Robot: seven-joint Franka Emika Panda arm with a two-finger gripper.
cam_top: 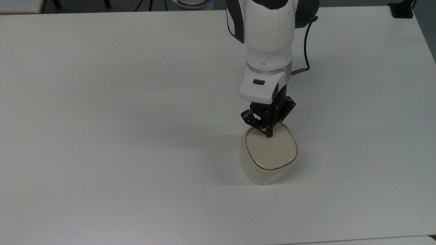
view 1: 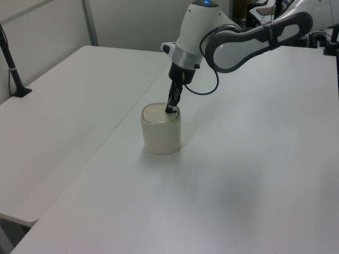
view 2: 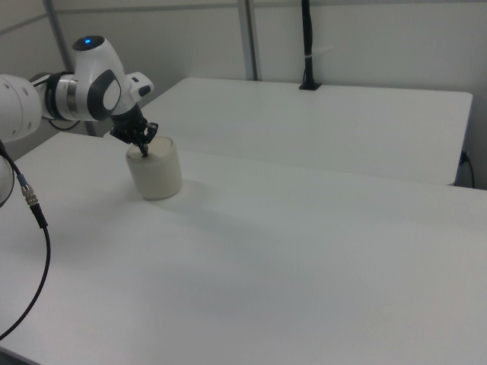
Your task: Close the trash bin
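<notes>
On the white table (cam_top: 102, 102), right of centre in the top view, the trash bin (cam_top: 269, 160) stands upright with its lid (cam_top: 270, 151) flat, the gripper (cam_top: 269, 134) pressing clenched fingers onto the lid's far edge.

You have a broad white surface (cam_top: 119, 119) filling most of the top view. In the left view a second white surface (view 1: 63, 121) adjoins it on the left of the frame, with a black clamped post (view 1: 10, 63) at its far left edge. In the right view another black post (view 2: 307, 46) stands at upper centre, before pale wall panels (view 2: 365, 38).
</notes>
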